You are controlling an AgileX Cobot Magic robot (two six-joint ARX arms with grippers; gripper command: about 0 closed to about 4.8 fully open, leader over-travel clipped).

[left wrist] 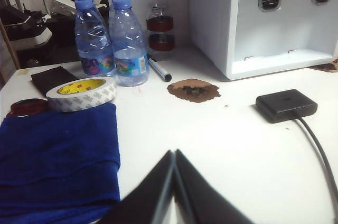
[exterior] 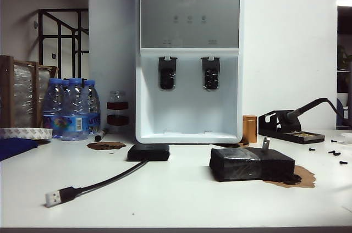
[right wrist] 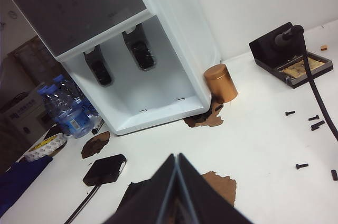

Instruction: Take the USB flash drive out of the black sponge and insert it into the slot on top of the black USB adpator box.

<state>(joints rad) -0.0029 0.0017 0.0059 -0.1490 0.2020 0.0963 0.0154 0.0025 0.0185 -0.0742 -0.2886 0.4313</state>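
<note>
Black left claw (left wrist: 174,155) and right claw (right wrist: 177,159) hover level, pressed closed, empty.

The water dispenser (exterior: 189,57) at the far middle of the desk carries the brand "AUX" in dark letters near the top of its grey front panel, followed by three small characters too fine to read. At the far left, the inner core of the roll of white tape (left wrist: 81,93) shows a red "3M" mark on yellow. The labels on the water bottles (left wrist: 128,49) are colourful, but their print is too blurred to make out.
</note>
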